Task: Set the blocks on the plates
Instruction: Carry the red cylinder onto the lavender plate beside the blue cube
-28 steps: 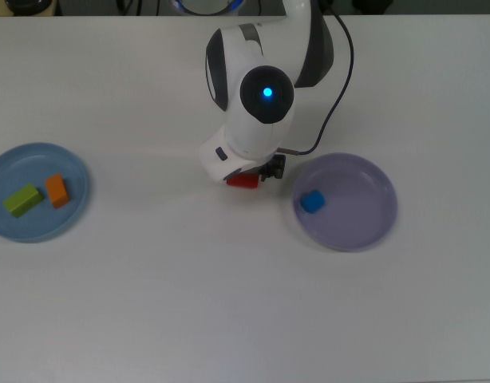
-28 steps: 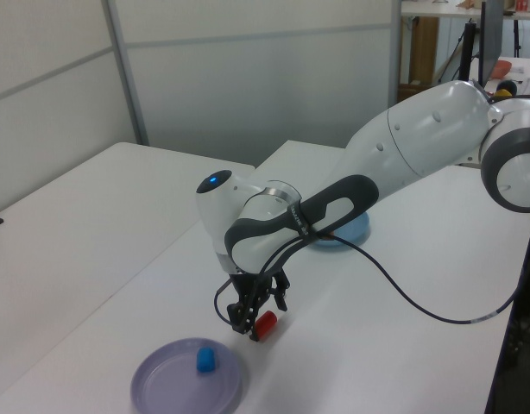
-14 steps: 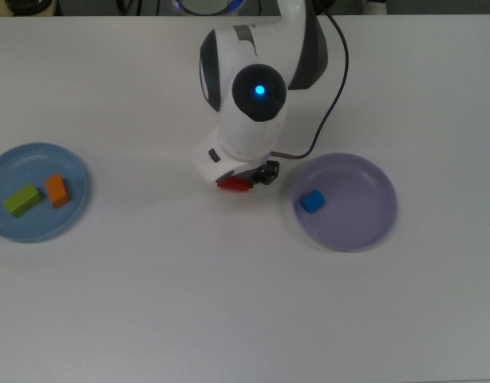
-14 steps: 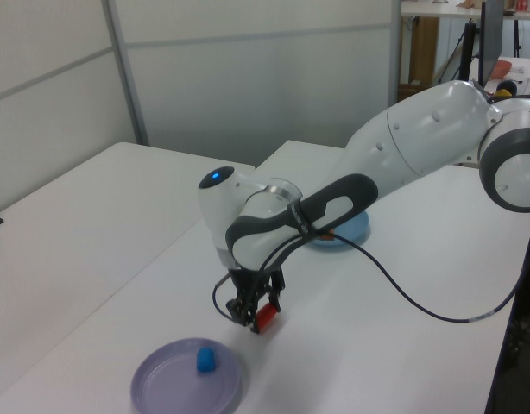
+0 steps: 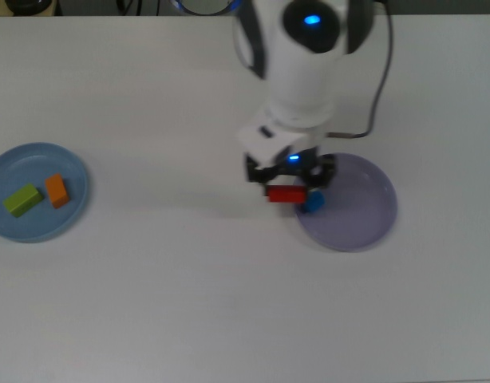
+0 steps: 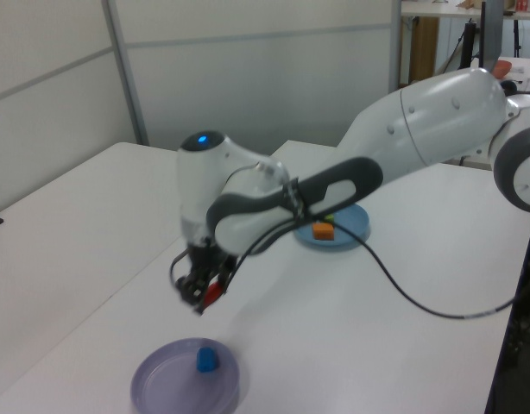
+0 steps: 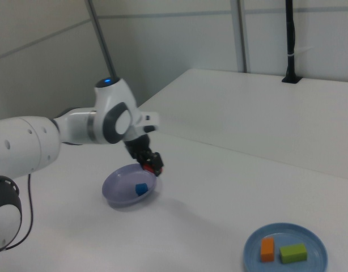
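the small red cylinder-like block (image 5: pixel 286 193) is clamped between the robot's black fingers (image 5: pixel 288 182) and held clear of the white desk (image 5: pixel 189 287), by the top view hanging right over the near rim of the round pale lavender shallow plate (image 5: pixel 365 207), on the top view's left side of it. the small blue cube (image 5: pixel 312 202) already lies on that plate, just beside where the red piece hovers. the lime-green brick (image 5: pixel 22 199) and the small orange brick (image 5: pixel 57 191) sit side by side on the round light blue plate (image 5: pixel 21 227), well apart from here.

to finish this step well, carry the red piece further in over the bare middle of the lavender plate, away from both rim and cube, so it neither tips off the edge nor knocks the cube. lower it close to the plate before letting go; a rounded piece may roll if dropped from height.
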